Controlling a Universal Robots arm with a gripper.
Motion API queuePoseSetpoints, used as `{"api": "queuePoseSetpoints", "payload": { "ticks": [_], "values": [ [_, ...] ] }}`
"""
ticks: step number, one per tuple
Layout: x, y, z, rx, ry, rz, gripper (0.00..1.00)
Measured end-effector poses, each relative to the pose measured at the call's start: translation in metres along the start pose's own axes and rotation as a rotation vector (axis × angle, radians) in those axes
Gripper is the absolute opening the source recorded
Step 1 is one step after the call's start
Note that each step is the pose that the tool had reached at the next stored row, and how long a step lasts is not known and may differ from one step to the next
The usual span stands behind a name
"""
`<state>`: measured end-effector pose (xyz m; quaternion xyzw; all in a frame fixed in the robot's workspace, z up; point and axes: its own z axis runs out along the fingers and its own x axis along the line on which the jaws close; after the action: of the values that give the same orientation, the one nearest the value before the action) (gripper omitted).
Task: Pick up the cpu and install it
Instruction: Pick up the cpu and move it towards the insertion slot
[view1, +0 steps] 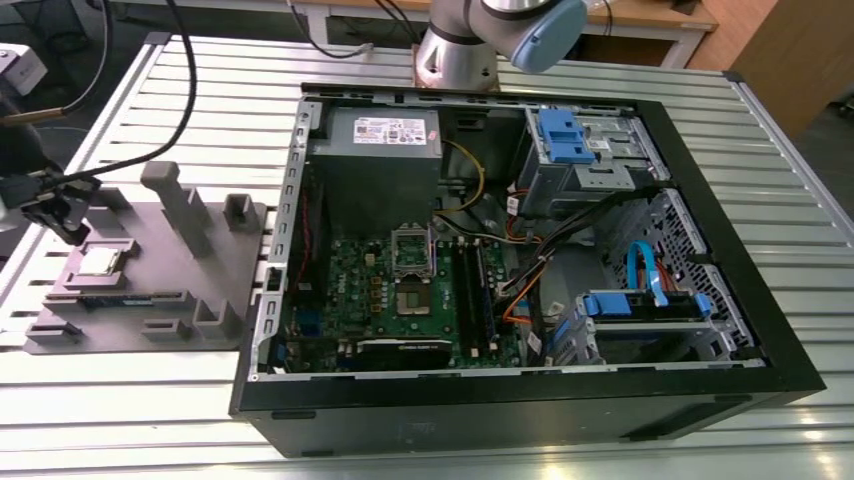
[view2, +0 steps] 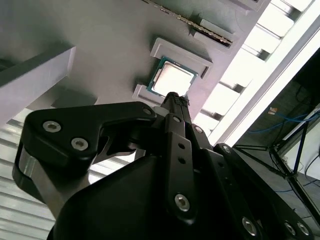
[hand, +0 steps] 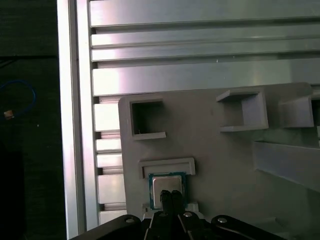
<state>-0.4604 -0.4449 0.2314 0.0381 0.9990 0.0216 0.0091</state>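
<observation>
Exterior view: the gripper (view1: 60, 215) is hovering just above the cpu (view1: 104, 262), which is sitting in a recess of the grey fixture (view1: 200, 320), beside the open computer case (view1: 747, 320); second wrist view: the fingers (view2: 176, 114) are standing nearly together, gripping nothing, aimed at the cpu (view2: 172, 80); first wrist view: raised recess lips (hand: 167, 164) are crowding the cpu's (hand: 167, 184) edges.

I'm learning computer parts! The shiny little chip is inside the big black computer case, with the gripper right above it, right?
Not quite. The cpu sits in the grey holder beside the computer case, not inside it. The gripper is right above it, as the exterior view shows.
</observation>
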Motion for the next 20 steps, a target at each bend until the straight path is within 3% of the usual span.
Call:
{"api": "queuePoseSetpoints", "payload": {
  "ticks": [6, 17, 20],
  "values": [
    [0.0001, -0.0008, 0.0106, 0.0005, 0.0052, 0.000, 0.11],
    [0.0001, -0.0009, 0.0115, 0.0005, 0.0054, 0.000, 0.12],
    [0.0001, -0.0009, 0.0116, 0.0004, 0.0054, 0.000, 0.30]
  ]
}}
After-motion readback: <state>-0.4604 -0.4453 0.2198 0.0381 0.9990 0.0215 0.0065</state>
